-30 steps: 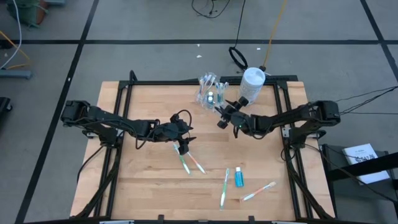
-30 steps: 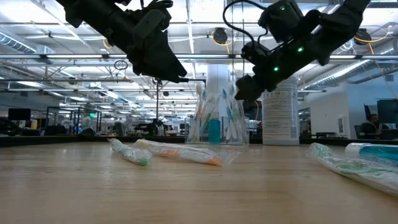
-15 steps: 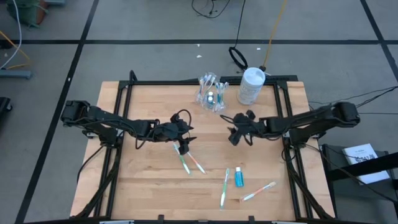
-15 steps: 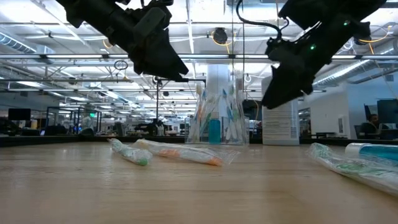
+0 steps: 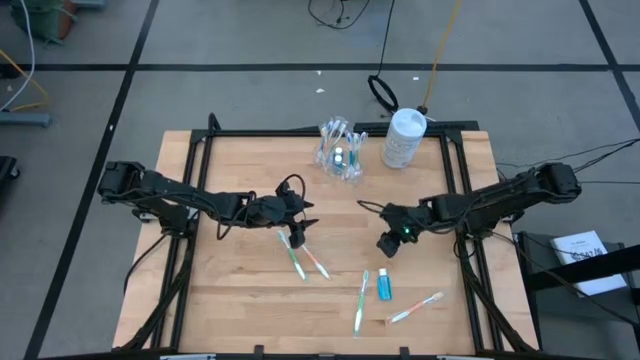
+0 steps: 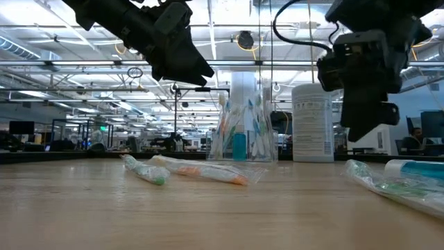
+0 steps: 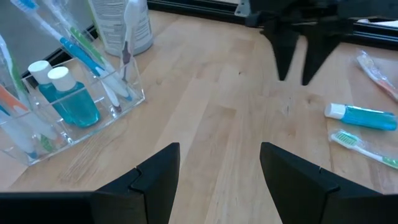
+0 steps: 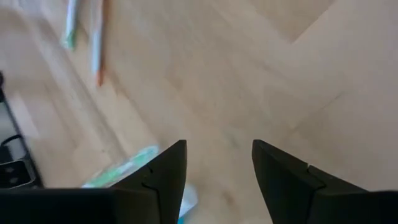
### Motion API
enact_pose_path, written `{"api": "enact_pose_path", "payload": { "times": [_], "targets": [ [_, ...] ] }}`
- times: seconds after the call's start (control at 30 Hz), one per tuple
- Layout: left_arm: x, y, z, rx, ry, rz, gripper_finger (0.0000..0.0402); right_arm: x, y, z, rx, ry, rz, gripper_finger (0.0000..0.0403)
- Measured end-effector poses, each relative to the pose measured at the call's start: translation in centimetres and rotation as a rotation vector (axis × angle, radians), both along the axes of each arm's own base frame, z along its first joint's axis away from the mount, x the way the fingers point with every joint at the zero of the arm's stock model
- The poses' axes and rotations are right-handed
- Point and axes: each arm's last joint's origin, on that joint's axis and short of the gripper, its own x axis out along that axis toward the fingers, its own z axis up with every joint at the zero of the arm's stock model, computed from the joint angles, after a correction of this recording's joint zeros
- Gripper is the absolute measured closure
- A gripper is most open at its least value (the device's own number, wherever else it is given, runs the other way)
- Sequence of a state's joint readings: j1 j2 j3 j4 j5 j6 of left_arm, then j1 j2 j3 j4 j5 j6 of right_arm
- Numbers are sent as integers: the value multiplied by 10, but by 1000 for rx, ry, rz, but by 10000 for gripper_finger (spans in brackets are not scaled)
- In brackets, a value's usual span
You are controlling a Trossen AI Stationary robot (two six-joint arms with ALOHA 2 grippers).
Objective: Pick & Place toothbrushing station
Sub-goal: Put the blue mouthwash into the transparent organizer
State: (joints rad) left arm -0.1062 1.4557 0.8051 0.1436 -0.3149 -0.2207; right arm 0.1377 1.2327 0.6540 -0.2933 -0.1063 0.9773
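Hovering over bare wood mid-table: right gripper (image 5: 388, 243), fingers spread and empty, just short of the blue toothpaste tube (image 5: 384, 288). Left gripper (image 5: 294, 238) likewise parted, poised over two loose toothbrushes (image 5: 306, 262). Clear holder (image 5: 340, 152) near the far edge, beside the white bottle (image 5: 404, 138); not touching.

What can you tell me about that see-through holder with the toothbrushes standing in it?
The clear plastic holder stands upright near the far edge of the wooden table, beside a white bottle but apart from it. The left wrist view shows thin transparent walls dividing it into compartments. Several slim toothbrushes lean out of it at angles, and two small bottles of blue liquid with white caps stand inside. Neither gripper touches it.
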Motion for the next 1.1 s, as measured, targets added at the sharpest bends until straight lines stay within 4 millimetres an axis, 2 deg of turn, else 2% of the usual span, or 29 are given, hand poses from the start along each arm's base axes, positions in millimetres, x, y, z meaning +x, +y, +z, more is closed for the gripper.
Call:
{"api": "enact_pose_path", "payload": {
  "times": [0.2, 0.47, 0.8, 1.1],
  "targets": [
    [1, 0, 2, -1, -21, -1, 172, -5, 25, -1, 63, 28, -12, 239],
    [1, 0, 2, 3, -24, -3, 172, -11, 54, -15, 59, 109, -65, 240],
    [2, 0, 4, 1, -44, -5, 172, 1, 73, -35, 139, 123, -121, 241],
    [2, 0, 4, 1, -43, -6, 172, 4, 75, -45, 132, 155, -150, 241]
  ]
}}
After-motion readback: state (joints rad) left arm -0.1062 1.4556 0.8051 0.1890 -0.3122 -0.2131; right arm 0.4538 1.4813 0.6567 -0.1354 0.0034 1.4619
